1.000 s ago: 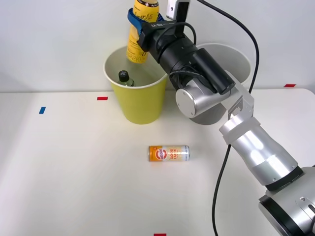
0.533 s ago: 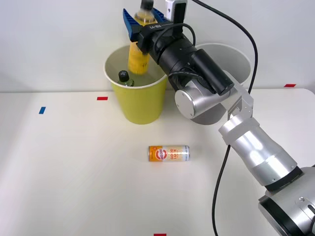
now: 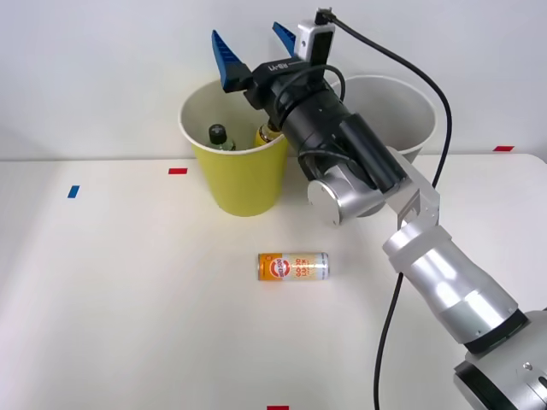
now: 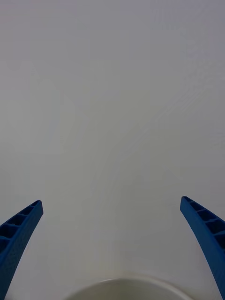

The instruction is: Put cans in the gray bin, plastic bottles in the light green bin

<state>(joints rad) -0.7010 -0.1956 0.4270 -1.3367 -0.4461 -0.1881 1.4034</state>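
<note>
Can (image 3: 293, 267) lying sideways mid-desk, well apart from gray bin (image 3: 402, 102). Likely light, thin-walled, prone to rolling; gripping across the body. Right pincer (image 3: 256, 49) hovering over light green bin (image 3: 214, 166), spread wide, carrying nothing.

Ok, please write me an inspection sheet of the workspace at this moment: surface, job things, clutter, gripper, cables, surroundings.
Surface: white table with small red tape marks and a blue tape mark.
Job's things: slim orange and silver-white drink can lies on its side on the table, apart from both bins. Tall round yellow-green waste bin holds a greenish black-capped bottle and a yellow bottle. Tall round gray waste bin stands behind the arm; its contents are hidden.
Clutter: nothing seen.
Grippers: right gripper open above the yellow-green bin, holding nothing.
Cables: black cable runs from the wrist down along the arm.
Surroundings: plain white wall.
</note>
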